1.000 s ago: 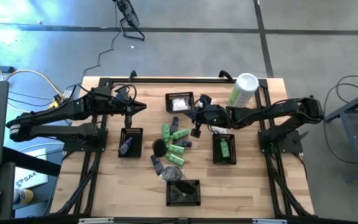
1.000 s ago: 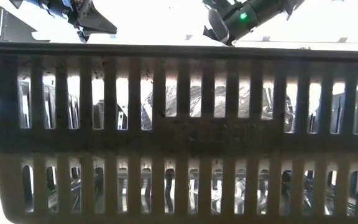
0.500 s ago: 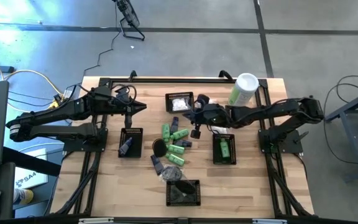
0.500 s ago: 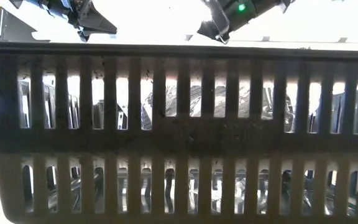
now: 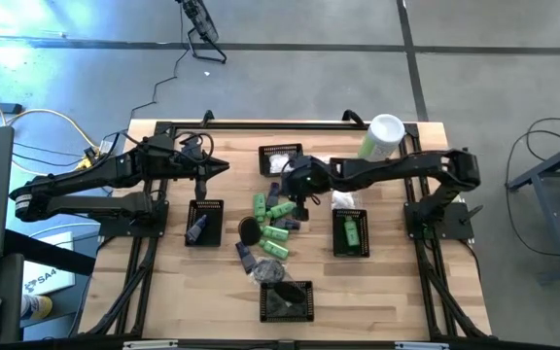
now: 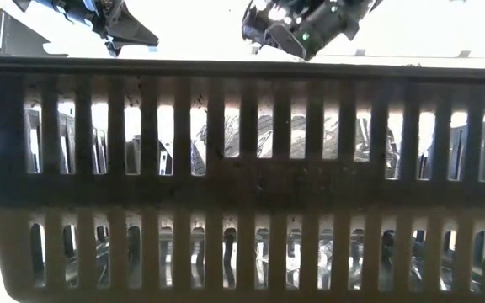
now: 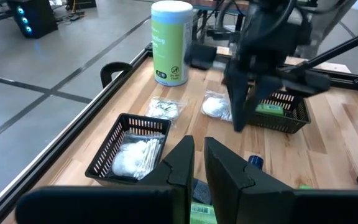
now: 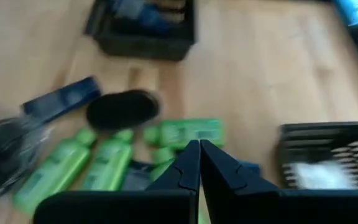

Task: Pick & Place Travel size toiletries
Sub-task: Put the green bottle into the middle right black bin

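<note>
Toiletries lie loose mid-desk: green bottles (image 5: 273,219), a dark round piece (image 5: 250,229), black tubes (image 5: 244,257), directly below the right gripper (image 5: 299,202), which hangs over the pile's far edge with fingers pressed together and nothing between them. Just beyond it sits the basket of white packets (image 5: 281,158); to its outer side, two loose white packets (image 7: 216,106) on the bare desk (image 5: 387,282), then the basket holding one green bottle (image 5: 350,233). Left gripper (image 5: 217,166) hovers well off to the other side, above and behind the basket with a black tube (image 5: 202,223); fingers nearly together, nothing visibly held.

Risks, as judged: the bottles lie touching and overlapping, so a descent with closed fingers would shove them apart or roll one toward the desk edge. Opening late could pinch two at once. Round bottles may slip or spin from a shallow hold. Right arm stretches far across; a swing back could clip the tall canister (image 5: 381,139).
</note>
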Controlling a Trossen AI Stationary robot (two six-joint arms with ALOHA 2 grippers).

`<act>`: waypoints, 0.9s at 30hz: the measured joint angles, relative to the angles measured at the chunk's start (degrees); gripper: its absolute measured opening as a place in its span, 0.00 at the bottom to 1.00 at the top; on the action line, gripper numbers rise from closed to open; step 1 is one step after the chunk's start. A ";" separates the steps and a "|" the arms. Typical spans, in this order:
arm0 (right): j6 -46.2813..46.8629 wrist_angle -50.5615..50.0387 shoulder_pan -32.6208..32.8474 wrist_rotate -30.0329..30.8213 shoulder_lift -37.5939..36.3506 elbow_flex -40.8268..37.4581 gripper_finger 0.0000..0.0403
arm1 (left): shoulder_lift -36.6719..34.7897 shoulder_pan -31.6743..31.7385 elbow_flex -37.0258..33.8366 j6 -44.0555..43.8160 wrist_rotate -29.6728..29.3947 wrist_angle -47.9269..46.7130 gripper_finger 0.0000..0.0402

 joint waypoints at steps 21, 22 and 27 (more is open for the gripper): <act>2.63 0.97 0.82 -3.08 9.22 0.13 0.64 | 0.00 0.00 -0.02 -0.04 -0.03 0.00 0.08; 2.59 0.93 0.82 -3.02 9.38 0.13 0.67 | 0.00 0.01 -0.02 -0.04 -0.03 0.00 0.08; 0.76 0.25 0.76 -2.62 11.05 0.07 0.73 | 0.00 0.00 -0.02 -0.06 -0.01 -0.02 0.08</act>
